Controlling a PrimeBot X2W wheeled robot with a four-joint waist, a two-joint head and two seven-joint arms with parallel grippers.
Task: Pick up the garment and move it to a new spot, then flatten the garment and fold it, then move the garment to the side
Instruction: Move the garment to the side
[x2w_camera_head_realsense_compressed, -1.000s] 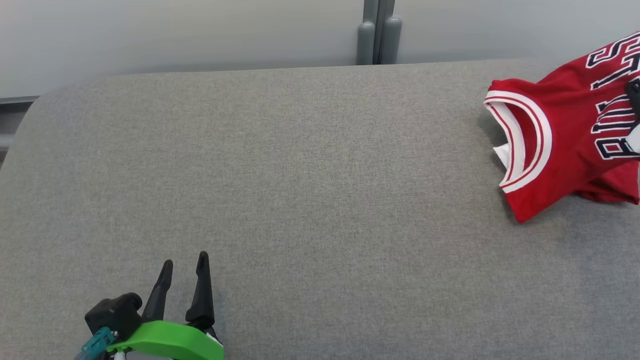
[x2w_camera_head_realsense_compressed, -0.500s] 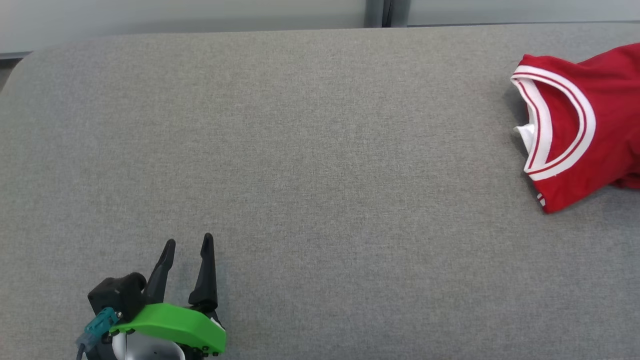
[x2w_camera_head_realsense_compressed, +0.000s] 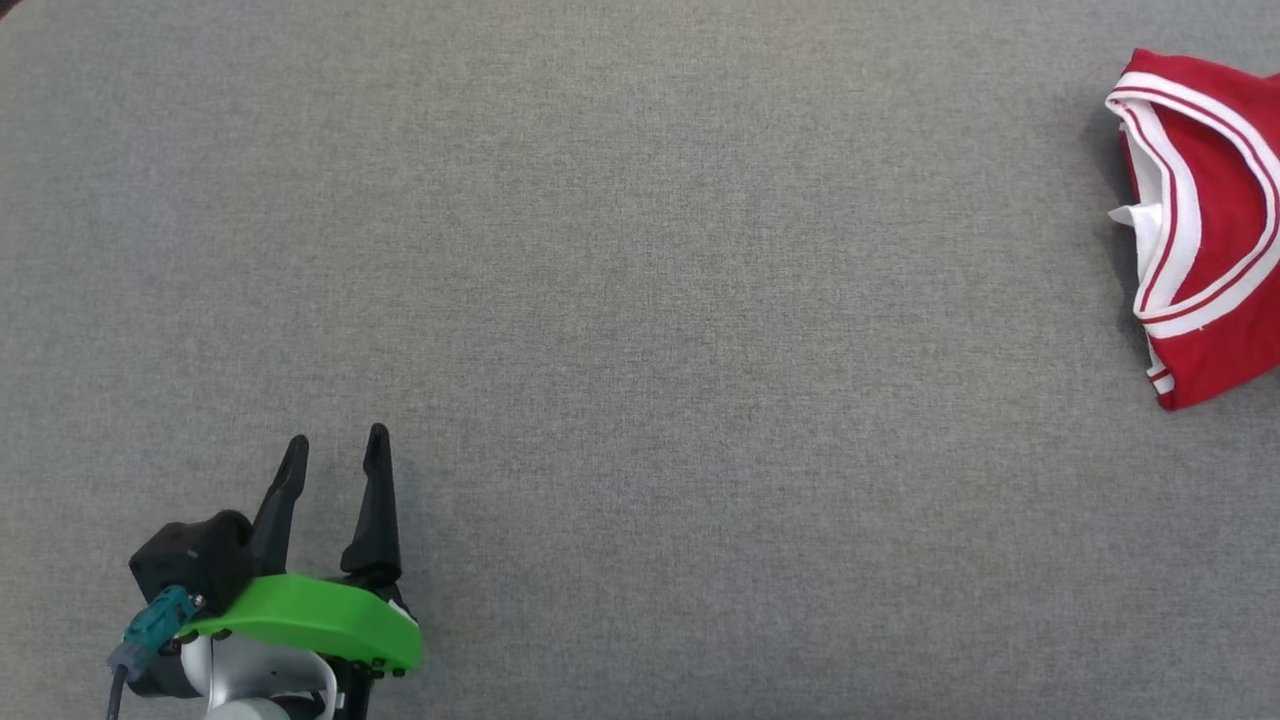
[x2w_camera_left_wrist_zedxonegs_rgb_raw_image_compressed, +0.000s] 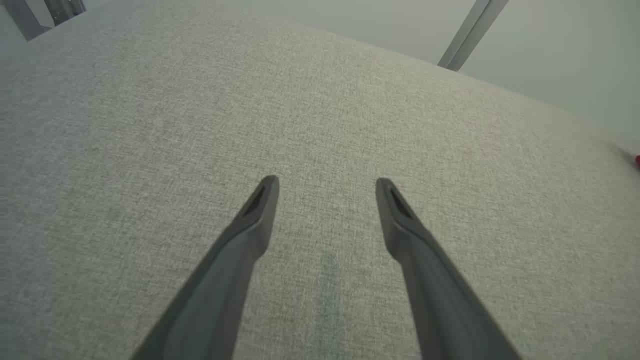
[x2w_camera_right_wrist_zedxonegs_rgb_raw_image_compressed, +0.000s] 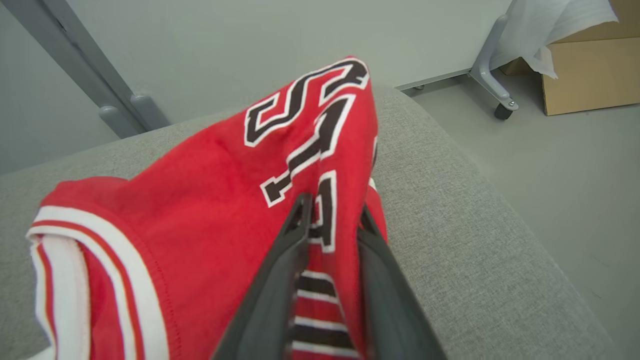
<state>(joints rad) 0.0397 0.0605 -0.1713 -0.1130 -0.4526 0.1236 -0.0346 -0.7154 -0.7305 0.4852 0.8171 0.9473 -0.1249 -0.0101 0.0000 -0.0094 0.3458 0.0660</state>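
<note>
The head camera has tipped down over the last second. The wall and the far rim of the grey fabric-covered table (x2w_camera_head_realsense_compressed: 640, 300) have slid out of the head view, but the garment's drift toward the right of that view is mostly the cloth's doing, not the camera's.

The red basketball jersey with white-and-red trim and black lettering (x2w_camera_head_realsense_compressed: 1225, 340) lies bunched in a compact bundle at the table's right end, near the rounded corner seen from the right wrist. The right gripper (x2w_camera_right_wrist_zedxonegs_rgb_raw_image_compressed: 332, 205) has its fingers a narrow way apart with a ridge of the lettered cloth between them. I cannot tell whether they are pinching it or have let go. The left gripper (x2w_camera_head_realsense_compressed: 336, 440) hangs wide and empty over bare table, well apart from the jersey.

To me this looks like the last step, setting the garment aside.

The trimmed neck opening points toward the table's middle, on the robot's left. The long axis seems to run from that opening rightward, but the far end is cut off in the head view.
</note>
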